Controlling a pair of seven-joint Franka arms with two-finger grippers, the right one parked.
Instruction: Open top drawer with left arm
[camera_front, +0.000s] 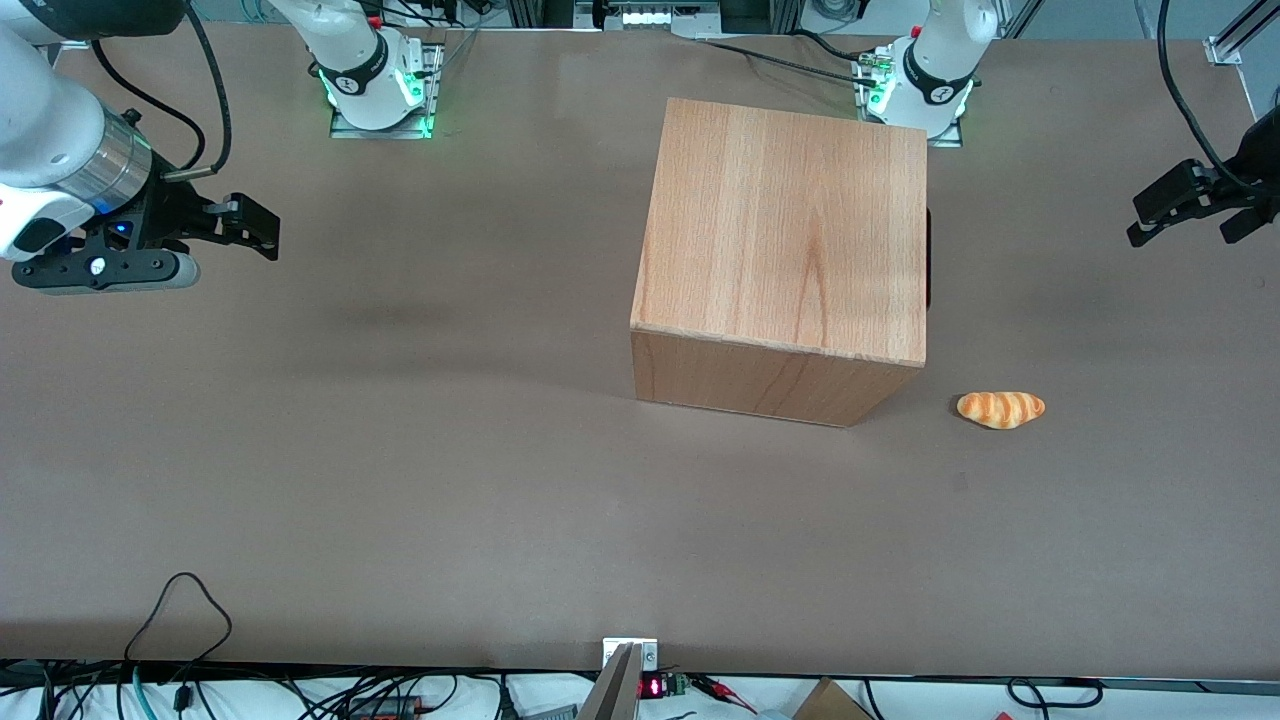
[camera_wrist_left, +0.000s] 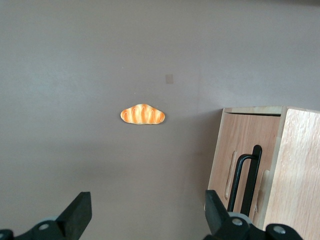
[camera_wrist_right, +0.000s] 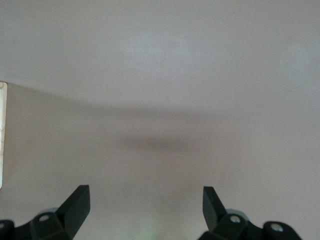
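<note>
**One drawer shut, the approach not begun**

One wooden cabinet (camera_front: 790, 250) stands near the desk's middle, toward the working arm's end. Its top drawer (camera_wrist_left: 239, 165) looks closed, its front with the black handle (camera_wrist_left: 248, 175) turned to that end. The left arm's gripper (camera_front: 1190, 205) hovers near the desk's edge, fingers (camera_wrist_left: 77, 215) wide and empty, well apart from the handle. I judge the reaching step comes next: lower, align, close on the handle. A bread roll (camera_front: 1001, 408) lies near the cabinet's corner.
</note>
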